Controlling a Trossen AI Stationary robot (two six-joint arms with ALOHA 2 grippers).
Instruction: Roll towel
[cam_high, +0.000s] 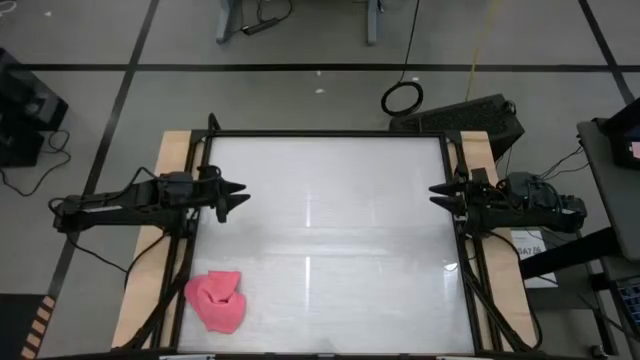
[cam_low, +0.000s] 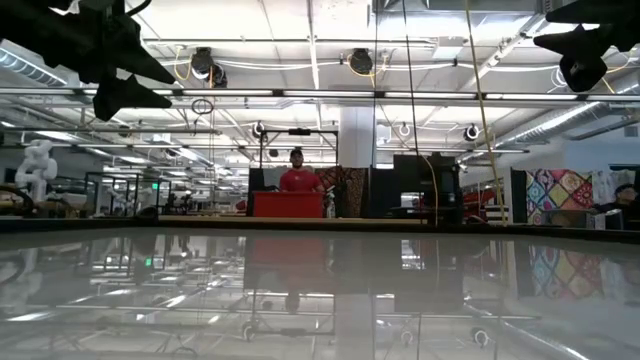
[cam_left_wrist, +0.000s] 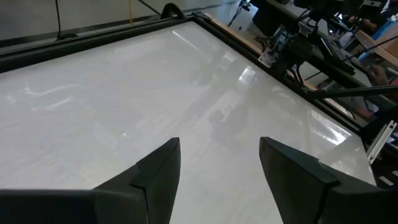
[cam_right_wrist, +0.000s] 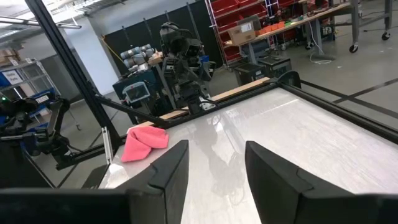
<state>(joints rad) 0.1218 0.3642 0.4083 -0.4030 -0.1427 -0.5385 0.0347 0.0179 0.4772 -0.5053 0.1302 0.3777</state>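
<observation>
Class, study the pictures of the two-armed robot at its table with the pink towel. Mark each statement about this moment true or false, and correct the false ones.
1. The towel lies crumpled near the table's front left corner. True.
2. The left gripper is clamped on the towel. False: it is open and empty, hanging above the table's left side, well away from the towel.
3. The right gripper holds nothing. True: its fingers stand apart over the table's right edge.
4. The towel is already rolled into a neat cylinder. False: it is a loose, bunched heap.
5. A person in a red top shows in the room behind the table. True.
</observation>
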